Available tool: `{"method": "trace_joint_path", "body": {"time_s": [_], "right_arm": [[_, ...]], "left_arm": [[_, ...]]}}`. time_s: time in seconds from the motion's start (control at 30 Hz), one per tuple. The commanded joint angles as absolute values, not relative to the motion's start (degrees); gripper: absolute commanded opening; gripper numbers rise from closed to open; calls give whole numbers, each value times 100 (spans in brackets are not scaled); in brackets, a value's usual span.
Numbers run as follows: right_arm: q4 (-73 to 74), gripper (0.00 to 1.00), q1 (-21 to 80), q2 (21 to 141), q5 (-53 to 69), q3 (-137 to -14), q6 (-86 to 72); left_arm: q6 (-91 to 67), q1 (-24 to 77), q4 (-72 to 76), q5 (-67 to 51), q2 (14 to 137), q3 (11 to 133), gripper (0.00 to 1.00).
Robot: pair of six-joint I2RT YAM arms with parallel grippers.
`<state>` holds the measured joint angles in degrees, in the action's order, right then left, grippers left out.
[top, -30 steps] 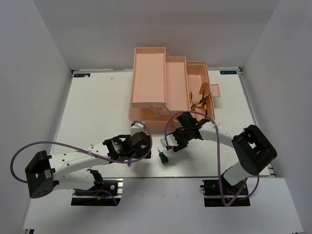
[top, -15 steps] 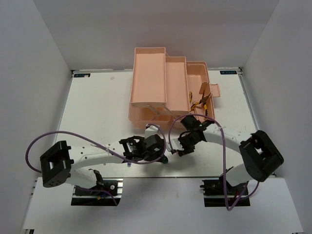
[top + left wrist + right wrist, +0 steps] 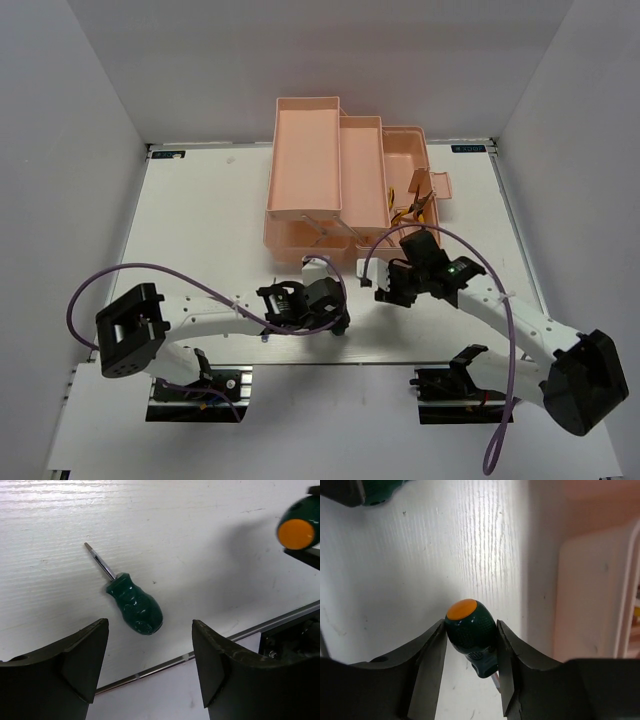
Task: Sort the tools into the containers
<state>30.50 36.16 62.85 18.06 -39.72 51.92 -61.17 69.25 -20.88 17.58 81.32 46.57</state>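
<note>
The left pincer (image 3: 149, 640) hung with its black fingers apart just above the white desk (image 3: 200, 230), near the front edge. Between those fingers, in the wrist view, lay a stubby dark-green-handled screwdriver (image 3: 134, 606) — flat on the desk, its thin metal shaft pointing up and to the left, touched by neither finger. The right pincer (image 3: 392, 290) was clamped on a second stubby green screwdriver with an orange end cap (image 3: 468, 624). Both fingers pressed against its handle, the cap faced the wrist camera, and the tool was held off the desk close to the near wall of the translucent salmon-pink plastic toolbox (image 3: 305, 150). The toolbox stood open at the far side of the desk, its stepped trays spread out — yellow-and-black-handled pliers (image 3: 415, 205) lay in its right-hand bottom compartment.
</note>
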Motion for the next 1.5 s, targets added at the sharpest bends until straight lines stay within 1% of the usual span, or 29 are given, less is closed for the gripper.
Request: {"method": "trace_joint_path", "body": {"time_s": [0.0,0.07,0.1,0.17,0.3,0.37,0.4,0.43,0.57,0.6,0.67,0.7,0.87,0.9,0.93,0.97,1.0,1.03,1.07,1.13,1.23,1.27,1.37,1.4,1.47], "right_arm": [[3400,0,3472,5934,1887,-4524,4509],[3733,0,3384,5889,2091,-4762,4413],[3901,0,3366,5880,2335,-5173,4351],[4086,0,3314,5915,2530,-5430,4219],[4175,0,3278,6117,2602,-6415,3841],[3983,0,3261,6248,2146,-6871,3404],[3503,0,3235,6301,1971,-6934,3140],[3324,0,3243,6406,1316,-7048,3007],[2121,0,3155,6925,468,-7005,2174],[1979,0,3138,7248,283,-7005,2032],[1645,0,3120,7513,98,-7136,1603],[1591,0,3111,7871,71,-7250,1504],[1467,0,3015,8594,219,-7864,1011],[1511,18,2997,8691,263,-7927,941],[1660,30,2980,8745,316,-7980,914],[1670,44,2962,8754,386,-8024,836],[1626,69,2918,8702,430,-7981,809],[1548,78,2909,8605,448,-7928,817],[1486,84,2883,8544,448,-7745,809],[1485,90,2786,8289,492,-7621,712],[1441,90,2532,7911,554,-7339,563],[1389,90,2505,7823,580,-7234,502],[1318,90,2277,7402,545,-6910,387],[1310,90,2233,7357,423,-6873,213],[1362,90,2083,7137,27,-6759,62]], "left_arm": [[-6407,6961,-1863,1898,8147,4641,78],[-6460,6961,-1915,1951,8261,4693,78],[-6538,6961,-1916,1951,8262,4693,78],[-6591,6961,-1916,2003,8262,4693,78],[-6723,6961,-1916,2135,8323,4693,78],[-6776,6961,-1864,2136,8323,4632,78],[-6776,6961,-1802,2188,8375,4632,78],[-6776,6961,-1802,2188,8376,4632,78],[-6829,6961,-1749,2311,8586,4685,78],[-6899,6961,-1749,2312,8587,4737,78],[-6899,6961,-1810,2390,8657,4790,78],[-6978,6961,-1811,2443,8727,4790,78],[-7102,6961,-1924,2566,8868,4895,76],[-7154,7013,-1925,2566,8946,4896,75],[-7154,7014,-1986,2566,9052,5017,75],[-7154,7014,-2073,2566,9122,5071,75],[-7154,7014,-2074,2566,9193,5071,74],[-7154,7014,-2153,2566,9263,5211,74],[-7154,7014,-2240,2566,9412,5212,72],[-7215,7014,-2311,2566,9544,5352,71],[-7268,7066,-2312,2566,9633,5353,64],[-7269,7066,-2364,2566,9685,5353,58],[-7321,7119,-2522,2619,9686,5458,46],[-7321,7171,-2609,2619,9686,5519,36],[-7321,7224,-2671,2671,9686,5520,30]]}}
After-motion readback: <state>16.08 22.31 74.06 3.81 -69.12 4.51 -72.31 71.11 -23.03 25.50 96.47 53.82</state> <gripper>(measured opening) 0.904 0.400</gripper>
